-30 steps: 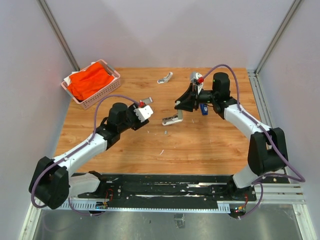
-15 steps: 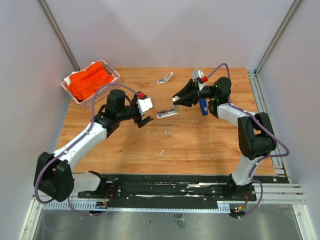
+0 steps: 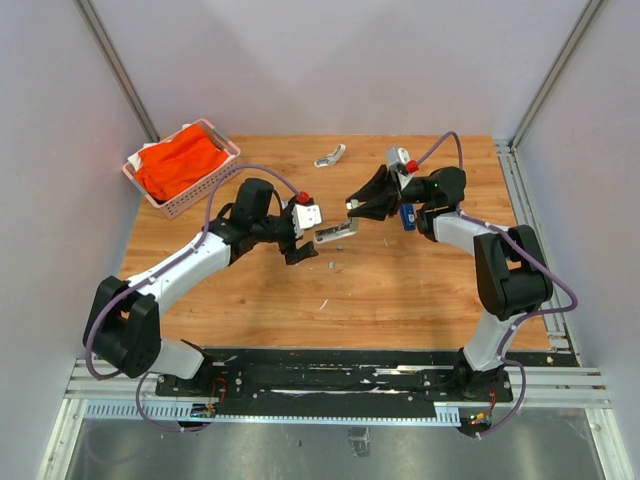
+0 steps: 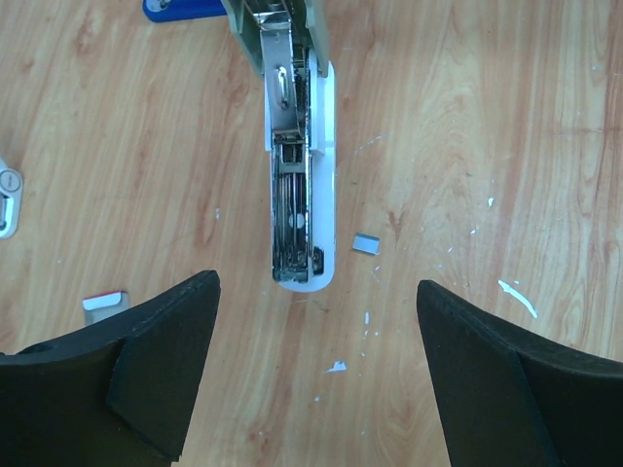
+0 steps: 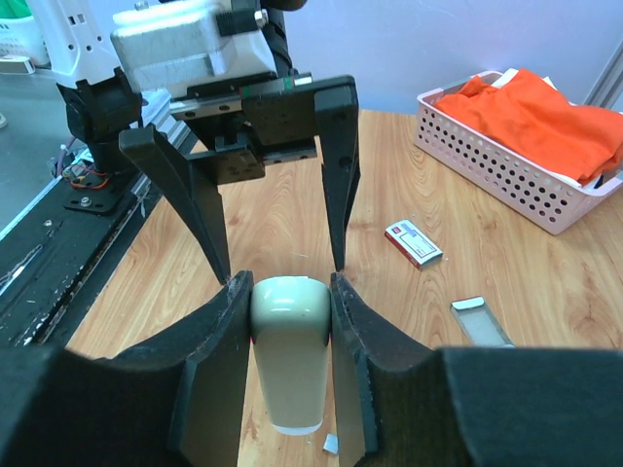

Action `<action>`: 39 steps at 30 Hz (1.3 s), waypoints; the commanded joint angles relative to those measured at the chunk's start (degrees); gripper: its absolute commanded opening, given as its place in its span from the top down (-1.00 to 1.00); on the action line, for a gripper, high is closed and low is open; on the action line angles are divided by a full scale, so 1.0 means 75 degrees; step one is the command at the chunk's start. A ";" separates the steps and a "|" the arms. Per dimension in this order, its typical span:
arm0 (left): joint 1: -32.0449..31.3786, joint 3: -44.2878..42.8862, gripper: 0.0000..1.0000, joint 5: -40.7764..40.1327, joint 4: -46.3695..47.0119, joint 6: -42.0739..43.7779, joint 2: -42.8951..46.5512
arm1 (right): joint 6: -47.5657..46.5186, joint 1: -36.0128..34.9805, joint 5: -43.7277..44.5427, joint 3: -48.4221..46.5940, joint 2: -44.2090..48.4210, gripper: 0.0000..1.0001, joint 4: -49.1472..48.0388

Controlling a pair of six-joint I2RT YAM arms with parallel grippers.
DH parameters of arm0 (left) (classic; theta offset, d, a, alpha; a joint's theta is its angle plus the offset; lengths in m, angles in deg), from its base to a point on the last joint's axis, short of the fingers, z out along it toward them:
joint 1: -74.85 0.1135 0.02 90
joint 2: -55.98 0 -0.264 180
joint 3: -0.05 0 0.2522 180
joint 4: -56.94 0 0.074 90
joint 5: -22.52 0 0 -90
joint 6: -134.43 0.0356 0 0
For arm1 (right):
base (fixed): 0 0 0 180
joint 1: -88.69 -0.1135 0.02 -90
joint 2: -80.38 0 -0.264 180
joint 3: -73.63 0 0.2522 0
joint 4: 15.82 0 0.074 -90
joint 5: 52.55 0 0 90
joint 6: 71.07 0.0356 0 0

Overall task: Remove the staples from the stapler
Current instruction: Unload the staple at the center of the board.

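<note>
While the right claw point(image 5: 290, 292) is clenching the pale body of the stapler point(image 5: 290, 365), it is holding it over the bench point(image 3: 400, 290) near the centre of the overhead frame, with the metal magazine showing. Seen from the left wrist, the stapler is reaching down from the top edge, and a small silvery strip of staples point(image 4: 366, 243) is lying on the wood just right of its tip. The left claw point(image 4: 316, 370) is standing released, spread wide across the bottom of the frame, facing the stapler's free end without touching it. At lower left a white box point(image 4: 105, 304) with a red mark is lying flat.
</note>
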 commanded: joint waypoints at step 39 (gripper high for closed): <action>-0.0349 -0.0344 0.77 -0.0864 0.0485 -0.0718 -0.0662 | 0.0397 -0.0159 0.0071 -0.0014 0.0322 -0.02 -0.0541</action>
